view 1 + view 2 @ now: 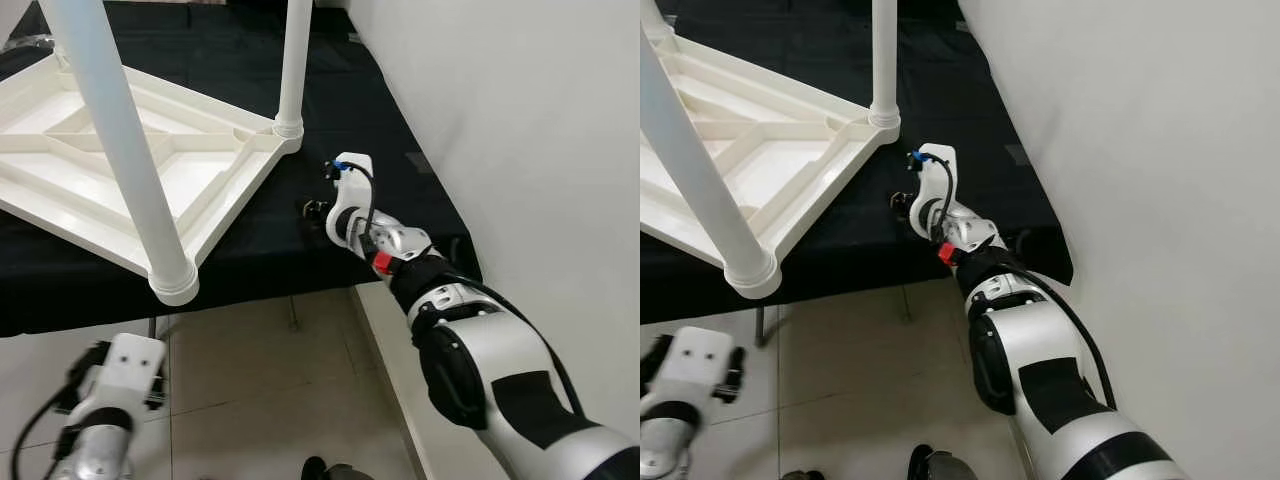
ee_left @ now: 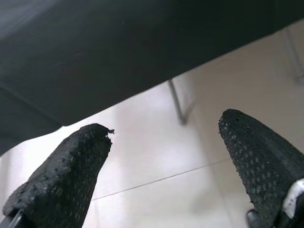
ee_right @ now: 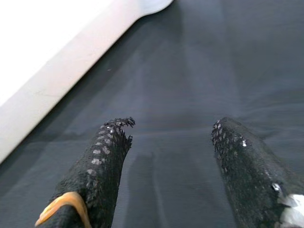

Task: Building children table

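1. Left end effector (image 2: 164, 156) hangs at about table-top height over the floor tiles (image 1: 250, 370), fingers spread, empty.
2. White children's table (image 1: 130, 165) lies upside down on the black-covered table (image 1: 330, 90), legs (image 1: 120, 140) up.
3. Right end effector (image 3: 171, 156) hovers over the black cover beside it, fingers parted, empty.

A strip of bare black cloth (image 1: 300, 240) is left free between the upturned tabletop (image 1: 120, 160), with its upright legs (image 1: 125, 150), and the wall (image 1: 520, 130).
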Motion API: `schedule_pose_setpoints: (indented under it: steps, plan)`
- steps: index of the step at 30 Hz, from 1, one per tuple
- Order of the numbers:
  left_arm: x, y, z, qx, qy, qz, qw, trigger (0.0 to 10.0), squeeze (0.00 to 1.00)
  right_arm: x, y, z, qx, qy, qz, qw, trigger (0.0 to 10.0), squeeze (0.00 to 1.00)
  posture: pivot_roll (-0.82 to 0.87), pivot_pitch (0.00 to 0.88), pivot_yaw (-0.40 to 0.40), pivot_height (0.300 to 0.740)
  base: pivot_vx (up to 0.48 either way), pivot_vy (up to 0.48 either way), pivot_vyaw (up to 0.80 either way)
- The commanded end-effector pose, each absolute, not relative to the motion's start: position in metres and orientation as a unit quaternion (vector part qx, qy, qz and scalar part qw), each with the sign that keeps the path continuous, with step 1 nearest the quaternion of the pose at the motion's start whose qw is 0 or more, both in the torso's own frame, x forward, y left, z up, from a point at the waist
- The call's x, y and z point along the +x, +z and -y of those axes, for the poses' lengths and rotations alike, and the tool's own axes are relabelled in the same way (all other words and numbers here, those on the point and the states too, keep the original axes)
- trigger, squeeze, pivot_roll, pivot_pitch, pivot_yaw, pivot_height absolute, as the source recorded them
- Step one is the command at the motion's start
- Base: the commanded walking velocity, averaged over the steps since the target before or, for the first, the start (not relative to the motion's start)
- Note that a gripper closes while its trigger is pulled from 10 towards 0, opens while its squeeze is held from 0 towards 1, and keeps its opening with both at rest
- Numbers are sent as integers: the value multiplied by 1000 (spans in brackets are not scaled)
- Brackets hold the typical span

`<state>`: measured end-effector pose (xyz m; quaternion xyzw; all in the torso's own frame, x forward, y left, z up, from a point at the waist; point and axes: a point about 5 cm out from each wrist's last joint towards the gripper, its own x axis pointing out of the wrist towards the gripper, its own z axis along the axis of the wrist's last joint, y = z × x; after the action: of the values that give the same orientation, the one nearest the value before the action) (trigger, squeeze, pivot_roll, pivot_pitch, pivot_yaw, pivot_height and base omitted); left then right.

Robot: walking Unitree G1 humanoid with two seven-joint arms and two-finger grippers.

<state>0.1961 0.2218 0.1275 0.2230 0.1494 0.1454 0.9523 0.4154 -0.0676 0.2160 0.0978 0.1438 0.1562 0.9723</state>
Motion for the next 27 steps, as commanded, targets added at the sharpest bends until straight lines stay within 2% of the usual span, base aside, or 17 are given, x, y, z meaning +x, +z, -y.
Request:
schedule_pose_setpoints:
  steps: [1, 2, 3, 4, 5, 7, 8, 9, 12, 14, 17, 20, 23, 24, 26, 27]
  plan:
    - [196, 127, -215, 195, 121, -143, 963, 10000, 0, 415, 212, 70, 90, 153, -148, 973, 10000, 0, 44, 237, -165, 740, 0, 0, 0]
    - [200, 127, -198, 168, 68, -140, 973, 10000, 0, 415, 212, 72, 78, 155, -147, 974, 10000, 0, 45, 232, -160, 740, 0, 0, 0]
    - [199, 125, -170, 145, -17, -154, 977, 10000, 0, 415, 211, 73, 77, 156, -148, 974, 10000, 0, 40, 229, -154, 740, 0, 0, 0]
    - [199, 125, -170, 145, -17, -154, 977, 10000, 0, 415, 211, 73, 77, 156, -148, 974, 10000, 0, 40, 229, -154, 740, 0, 0, 0]
    - [196, 124, -145, 131, -98, -165, 973, 10000, 0, 415, 211, 74, 70, 159, -147, 974, 10000, 0, 37, 226, -151, 740, 0, 0, 0]
    - [196, 124, -145, 131, -98, -165, 973, 10000, 0, 415, 211, 74, 70, 159, -147, 974, 10000, 0, 37, 226, -151, 740, 0, 0, 0]
    - [189, 129, -107, 112, -234, -158, 953, 10000, 0, 416, 211, 77, 65, 158, -144, 975, 10000, 0, 43, 220, -148, 740, 0, 0, 0]
    - [189, 132, -100, 115, -259, -147, 948, 10000, 0, 416, 212, 77, 62, 157, -142, 975, 10000, 0, 43, 220, -148, 740, 0, 0, 0]
    - [189, 134, -98, 118, -270, -141, 945, 10000, 0, 416, 212, 78, 61, 157, -141, 976, 10000, 0, 43, 220, -148, 740, 0, 0, 0]
    - [214, 144, -97, 119, -261, -99, 953, 10000, 0, 417, 212, 81, 67, 146, -137, 977, 10000, 0, 45, 203, -137, 740, 0, 0, 0]
    - [228, 151, -100, 127, -245, -73, 958, 10000, 0, 417, 212, 83, 67, 140, -135, 979, 10000, 0, 45, 201, -135, 740, 0, 0, 0]
    - [259, 159, -110, 142, -218, -34, 965, 10000, 0, 419, 217, 94, 75, 116, -116, 984, 10000, 0, 46, 192, -122, 740, 0, 0, 0]
    - [259, 159, -110, 142, -218, -34, 965, 10000, 0, 419, 217, 94, 75, 116, -116, 984, 10000, 0, 46, 192, -122, 740, 0, 0, 0]
    - [273, 161, -115, 153, -202, -23, 967, 10000, 0, 421, 220, 101, 84, 105, -105, 985, 10000, 0, 38, 185, -116, 740, 0, 0, 0]
    - [273, 161, -115, 153, -202, -23, 967, 10000, 0, 421, 220, 101, 84, 105, -105, 985, 10000, 0, 38, 185, -116, 740, 0, 0, 0]
    - [288, 166, -119, 168, -189, -11, 967, 10000, 0, 421, 223, 109, 91, 94, -91, 987, 10000, 0, 31, 176, -109, 740, 0, 0, 0]
